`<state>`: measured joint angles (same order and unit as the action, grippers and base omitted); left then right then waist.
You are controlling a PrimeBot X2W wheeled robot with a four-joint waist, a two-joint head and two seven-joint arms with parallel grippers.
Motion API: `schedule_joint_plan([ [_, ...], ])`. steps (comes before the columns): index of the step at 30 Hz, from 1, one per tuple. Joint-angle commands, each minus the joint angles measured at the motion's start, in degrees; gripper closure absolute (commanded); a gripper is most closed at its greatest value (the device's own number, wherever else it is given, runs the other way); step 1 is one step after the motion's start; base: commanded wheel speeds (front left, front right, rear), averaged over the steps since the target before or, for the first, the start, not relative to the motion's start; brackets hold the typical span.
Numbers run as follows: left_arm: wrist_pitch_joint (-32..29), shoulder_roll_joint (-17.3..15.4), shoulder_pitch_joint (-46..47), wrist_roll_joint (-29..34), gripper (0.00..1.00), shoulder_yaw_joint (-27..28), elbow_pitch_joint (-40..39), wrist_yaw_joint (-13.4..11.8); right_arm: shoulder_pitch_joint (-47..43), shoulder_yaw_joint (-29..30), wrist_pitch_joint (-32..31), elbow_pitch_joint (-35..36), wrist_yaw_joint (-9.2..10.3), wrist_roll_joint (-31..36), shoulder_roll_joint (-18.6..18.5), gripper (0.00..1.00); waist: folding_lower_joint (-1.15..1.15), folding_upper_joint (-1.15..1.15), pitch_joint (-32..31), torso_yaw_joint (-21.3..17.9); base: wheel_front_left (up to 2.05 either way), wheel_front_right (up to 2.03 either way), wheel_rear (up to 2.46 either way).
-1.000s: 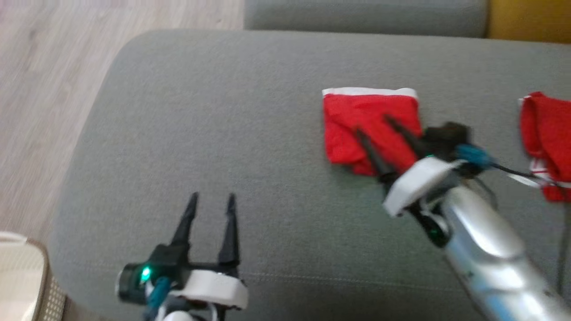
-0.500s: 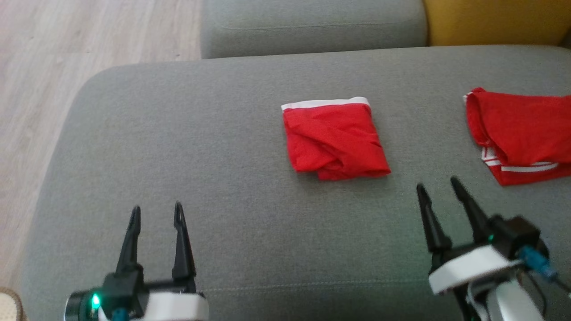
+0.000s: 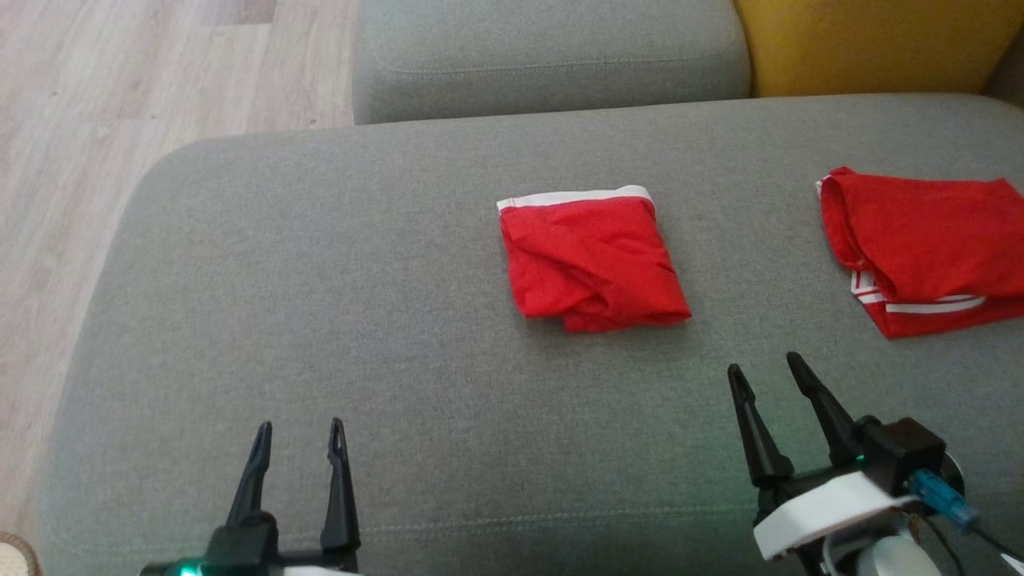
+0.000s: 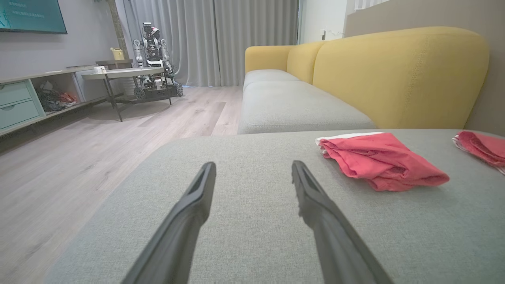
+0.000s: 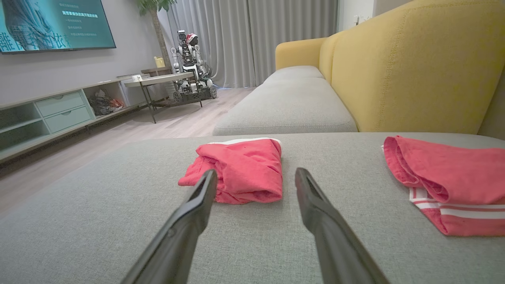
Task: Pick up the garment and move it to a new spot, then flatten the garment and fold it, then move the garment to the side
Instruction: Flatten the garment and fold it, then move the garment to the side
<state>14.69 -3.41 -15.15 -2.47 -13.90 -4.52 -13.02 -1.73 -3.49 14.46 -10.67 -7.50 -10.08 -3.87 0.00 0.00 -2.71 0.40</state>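
Observation:
A red garment (image 3: pixel 590 262) with a white band along its far edge lies folded into a small square in the middle of the grey cushion (image 3: pixel 400 320). My right gripper (image 3: pixel 764 366) is open and empty, a short way nearer than the garment and to its right. In the right wrist view the garment (image 5: pixel 240 169) lies just beyond the left finger of that gripper (image 5: pixel 256 172). My left gripper (image 3: pixel 300 428) is open and empty near the cushion's front edge, well left of the garment. The left wrist view has the garment (image 4: pixel 378 159) to the right of its gripper (image 4: pixel 253 165).
A second red garment (image 3: pixel 920 248) with white stripes lies at the cushion's right end. A grey seat (image 3: pixel 552 56) and a yellow backrest (image 3: pixel 872 44) stand behind. Wooden floor (image 3: pixel 96 120) runs past the cushion's rounded left edge. Another robot (image 5: pixel 189 67) stands far across the room.
My right gripper, which hung over the folded garment, has pulled back toward me and to the right, empty. The left gripper has drawn back too. The head camera has shifted.

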Motion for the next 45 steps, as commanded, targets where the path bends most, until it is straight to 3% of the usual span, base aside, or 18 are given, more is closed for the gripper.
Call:
schedule_joint_plan([
  [1,0.3,0.3,2.3,0.9,0.0,2.2,-1.4,0.4,2.0,-1.3,0.5,2.0,0.01,-0.1,0.1,0.0,0.0,0.0,-0.1,0.1,0.0,0.0,0.0],
  [21,0.3,0.2,3.4,1.9,0.0,0.3,0.2,1.7,5.0,0.0,0.5,-1.4,0.01,-1.3,0.5,0.0,0.0,0.0,2.8,3.5,0.0,0.0,0.0],
  [27,0.3,0.3,6.3,2.1,0.0,-2.1,0.2,2.0,15.5,1.9,0.5,-7.8,0.01,-4.2,-0.5,0.0,0.0,0.0,8.5,5.3,0.0,0.0,0.0],
  [35,0.3,0.4,12.0,1.8,0.0,-5.8,0.9,2.1,29.7,3.0,0.5,-22.9,0.01,-9.0,-5.8,0.0,0.0,0.0,14.9,8.8,0.0,0.0,0.0],
  [40,0.3,0.5,16.0,0.8,0.0,-8.4,1.4,1.1,38.8,-2.5,-1.9,-34.3,0.01,-13.8,-10.5,0.0,0.0,0.0,18.7,11.5,0.0,0.0,0.0],
  [45,0.3,0.5,17.5,0.1,0.0,-9.5,1.6,0.2,42.6,-7.5,-3.7,-39.0,0.01,-15.7,-13.2,0.0,0.0,0.0,20.4,12.7,0.0,0.0,0.0],
])
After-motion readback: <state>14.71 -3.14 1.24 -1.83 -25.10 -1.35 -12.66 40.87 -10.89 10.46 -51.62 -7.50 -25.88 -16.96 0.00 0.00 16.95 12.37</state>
